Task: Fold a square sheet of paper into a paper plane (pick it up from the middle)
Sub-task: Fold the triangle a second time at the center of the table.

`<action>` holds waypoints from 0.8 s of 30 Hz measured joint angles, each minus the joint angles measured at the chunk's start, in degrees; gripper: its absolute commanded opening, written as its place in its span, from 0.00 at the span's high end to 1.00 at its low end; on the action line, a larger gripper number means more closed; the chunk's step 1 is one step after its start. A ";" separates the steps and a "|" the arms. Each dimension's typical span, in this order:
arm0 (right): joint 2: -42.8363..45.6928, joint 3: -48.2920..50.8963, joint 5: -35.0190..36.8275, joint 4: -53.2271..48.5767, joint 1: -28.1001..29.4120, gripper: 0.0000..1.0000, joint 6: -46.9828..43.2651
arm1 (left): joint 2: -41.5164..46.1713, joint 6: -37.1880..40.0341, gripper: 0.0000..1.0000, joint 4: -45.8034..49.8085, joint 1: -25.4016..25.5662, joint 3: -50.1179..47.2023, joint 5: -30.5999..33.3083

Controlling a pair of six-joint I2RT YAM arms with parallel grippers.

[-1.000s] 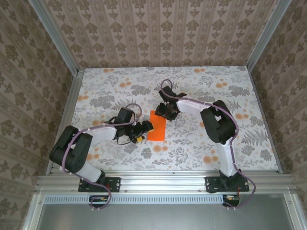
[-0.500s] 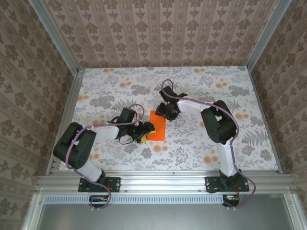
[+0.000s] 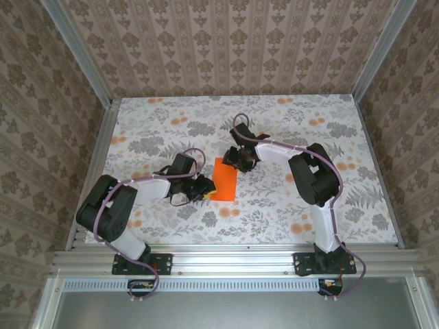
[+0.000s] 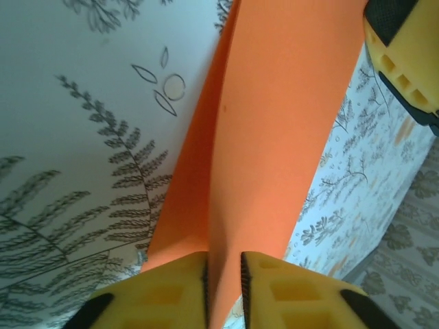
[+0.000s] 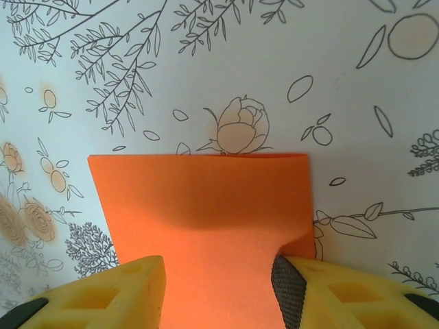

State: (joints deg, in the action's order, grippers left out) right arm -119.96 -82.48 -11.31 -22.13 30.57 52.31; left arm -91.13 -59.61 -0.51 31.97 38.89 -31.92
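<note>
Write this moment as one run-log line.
square sheet of paper: on table | left gripper: shut on its edge | right gripper: open, astride paper | stage: no plane yet

Orange paper (image 3: 225, 179) — rectangular, edge pinched.

A pale cloth covers the surface (image 3: 274, 205), printed with grey ferns and small orange flowers (image 3: 300, 226). Brown patterned wallpaper (image 3: 233, 48) lines the three walls around it. Aluminium rails (image 3: 233, 259) run along the near edge, with a grey panel (image 3: 226, 308) below.
</note>
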 measured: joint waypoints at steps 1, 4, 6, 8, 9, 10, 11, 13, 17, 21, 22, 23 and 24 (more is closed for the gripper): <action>0.13 0.17 -0.44 0.26 -0.11 0.49 0.00 | 0.00 0.44 0.91 0.52 0.00 0.24 0.39; 0.70 1.03 -2.19 1.42 -0.52 0.47 -0.50 | 0.00 1.79 0.97 2.38 0.00 1.07 1.66; 1.36 1.90 -3.37 2.47 -0.72 0.46 -1.49 | 0.00 3.02 1.00 4.04 0.00 1.73 2.56; 2.34 3.13 -4.70 2.71 -0.87 0.46 -2.84 | 0.00 4.42 1.00 5.62 0.00 2.23 3.34; 3.02 3.85 -5.57 2.67 -0.92 0.46 -3.76 | 0.00 5.35 1.00 6.73 0.00 2.60 3.82; 3.63 4.42 -6.27 2.69 -0.94 0.47 -4.48 | 0.00 6.03 1.00 7.67 0.00 2.91 4.22; 4.50 5.09 -7.13 2.67 -0.94 0.47 -5.51 | 0.00 6.91 1.00 8.70 0.00 3.26 4.61; 5.92 5.86 -8.11 2.60 -0.92 0.49 -7.02 | 0.00 8.66 1.00 10.71 -0.02 4.09 5.29; 7.54 6.14 -9.31 2.27 -0.33 0.53 -9.79 | 0.02 11.89 1.00 14.62 -0.02 6.19 6.32; 7.63 6.25 -10.21 1.81 1.05 0.60 -11.72 | 0.35 14.10 1.00 17.38 -0.11 7.85 6.51; 7.63 6.25 -10.29 1.62 1.31 0.60 -11.93 | 0.46 14.49 1.00 18.10 -0.11 8.24 6.51; 7.63 6.25 -10.47 1.46 1.57 0.61 -12.11 | 0.59 14.88 1.00 18.75 -0.11 8.70 6.51; 7.61 6.25 -10.64 1.18 1.75 0.61 -12.17 | 0.68 15.23 1.00 19.37 -0.11 9.25 6.49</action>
State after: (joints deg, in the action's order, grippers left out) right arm -112.36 -76.23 -21.96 -20.95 32.32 40.14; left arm -90.45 -44.38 18.85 31.86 48.14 -25.43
